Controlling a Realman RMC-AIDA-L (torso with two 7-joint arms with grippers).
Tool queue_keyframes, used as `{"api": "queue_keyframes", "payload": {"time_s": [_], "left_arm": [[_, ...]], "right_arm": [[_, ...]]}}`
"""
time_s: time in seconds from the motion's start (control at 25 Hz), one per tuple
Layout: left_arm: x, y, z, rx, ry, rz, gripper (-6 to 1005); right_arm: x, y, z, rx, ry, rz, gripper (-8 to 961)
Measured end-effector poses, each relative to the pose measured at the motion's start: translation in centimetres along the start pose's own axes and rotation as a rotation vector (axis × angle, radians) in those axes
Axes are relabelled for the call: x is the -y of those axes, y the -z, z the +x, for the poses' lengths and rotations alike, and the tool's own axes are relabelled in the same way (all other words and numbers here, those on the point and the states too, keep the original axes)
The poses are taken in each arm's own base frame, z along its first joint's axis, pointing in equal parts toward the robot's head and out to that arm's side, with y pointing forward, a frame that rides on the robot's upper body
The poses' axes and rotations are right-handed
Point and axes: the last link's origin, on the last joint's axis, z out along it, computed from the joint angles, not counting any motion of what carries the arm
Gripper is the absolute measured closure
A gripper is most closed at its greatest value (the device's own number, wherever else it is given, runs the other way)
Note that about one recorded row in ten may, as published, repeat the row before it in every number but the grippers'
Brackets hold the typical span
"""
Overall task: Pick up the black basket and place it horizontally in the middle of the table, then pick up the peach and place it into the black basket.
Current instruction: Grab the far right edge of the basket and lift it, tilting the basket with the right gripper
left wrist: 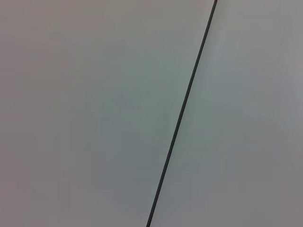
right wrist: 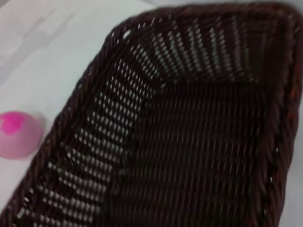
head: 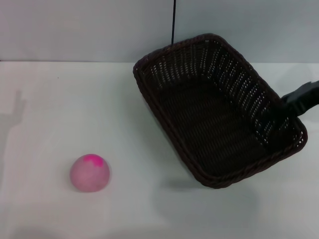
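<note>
The black basket (head: 212, 117) is at the right of the table (head: 55, 109), set diagonally, its near corner seemingly raised with a soft shadow under it. My right gripper (head: 287, 106) reaches in from the right edge and is part open at the basket's right rim. The right wrist view looks into the basket (right wrist: 189, 142), which is empty. The peach (head: 89, 173) lies on the table at the front left, well apart from the basket; it also shows in the right wrist view (right wrist: 16, 134). My left gripper is out of view.
A thin black cable (head: 173, 22) hangs down the grey wall behind the basket; the left wrist view shows only that wall and the cable (left wrist: 182, 113). The table's far edge meets the wall.
</note>
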Motion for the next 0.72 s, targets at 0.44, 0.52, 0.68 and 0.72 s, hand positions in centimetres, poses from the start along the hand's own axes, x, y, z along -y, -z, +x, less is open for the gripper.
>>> {"api": "queue_keyframes", "payload": {"time_s": [0.44, 0.52, 0.68, 0.72], "left_arm": [[0.0, 0.0, -0.1, 0.005, 0.0, 0.003, 194], [0.1, 0.0, -0.1, 0.006, 0.0, 0.003, 194], [0.2, 0.2, -0.1, 0.012, -0.001, 0.008, 194], [0.2, 0.2, -0.2, 0.012, -0.001, 0.008, 194]], "right_arm": [[-0.1, -0.8, 0.2, 0.007, 0.004, 0.015, 583], [0.0, -0.7, 0.2, 0.01, 0.005, 0.018, 643], [-0.1, -0.2, 0.2, 0.046, 0.006, 0.017, 738], [-0.2, 0.1, 0.1, 0.07, 0.009, 0.012, 745]]}}
